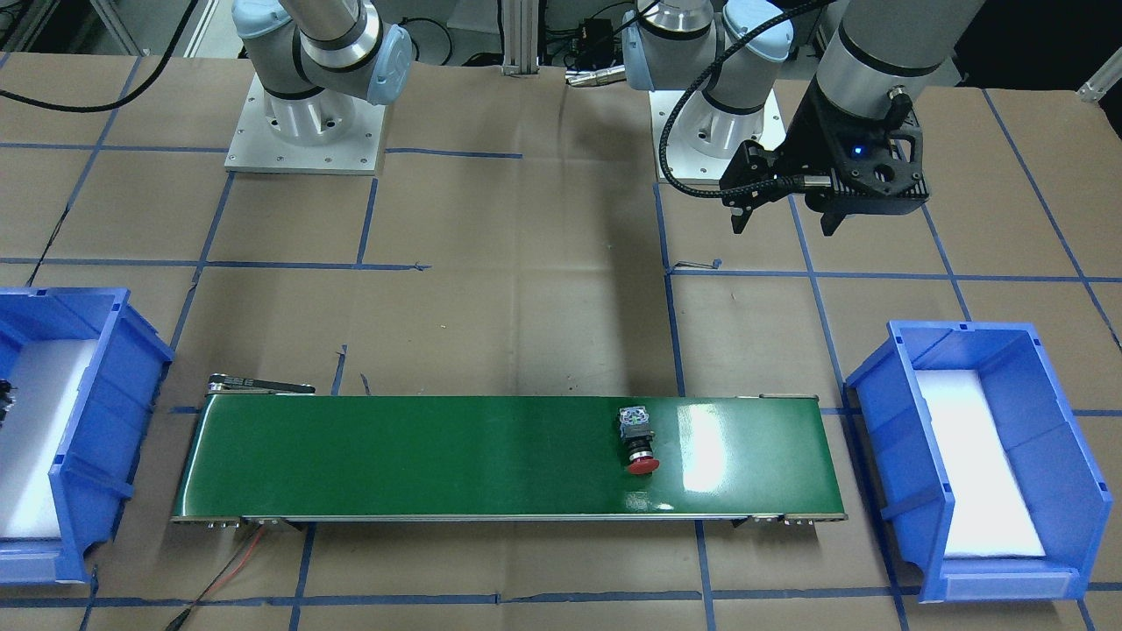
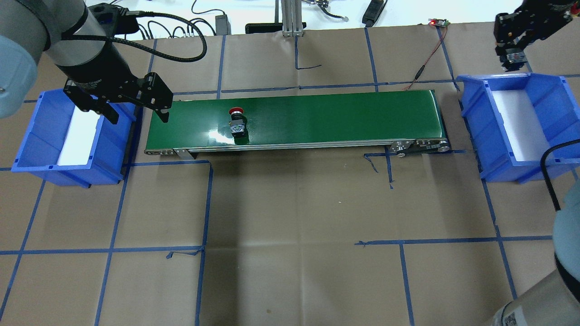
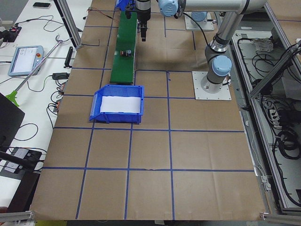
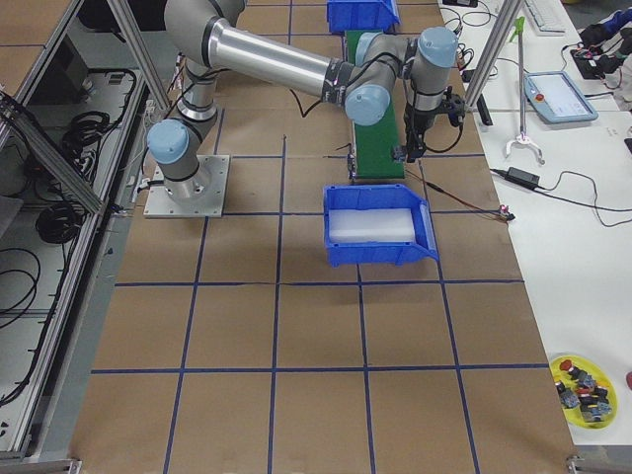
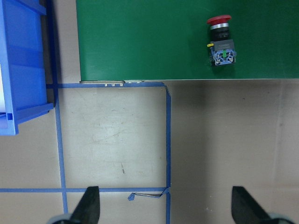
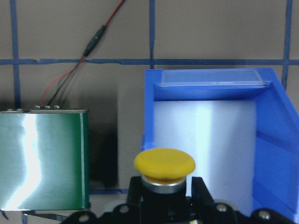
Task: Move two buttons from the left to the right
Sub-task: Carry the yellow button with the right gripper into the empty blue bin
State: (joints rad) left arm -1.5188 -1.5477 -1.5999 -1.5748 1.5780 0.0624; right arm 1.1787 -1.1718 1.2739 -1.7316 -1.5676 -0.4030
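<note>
1. The red button (image 5: 220, 39) is lying on its side on the green conveyor belt (image 5: 140, 42), ahead of the left gripper (image 5: 166, 210) and off to one side, well apart from it.
2. The left gripper is hovering over the brown paper, its jaws spread wide and holding nothing.
3. The yellow button (image 6: 164, 167) is sitting clamped in the right gripper (image 6: 165, 189), cap pointing outward, with the blue bin (image 6: 149, 107) just ahead.

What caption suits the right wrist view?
Right gripper holding the yellow button near the blue bin, with the green conveyor belt ending alongside.
</note>
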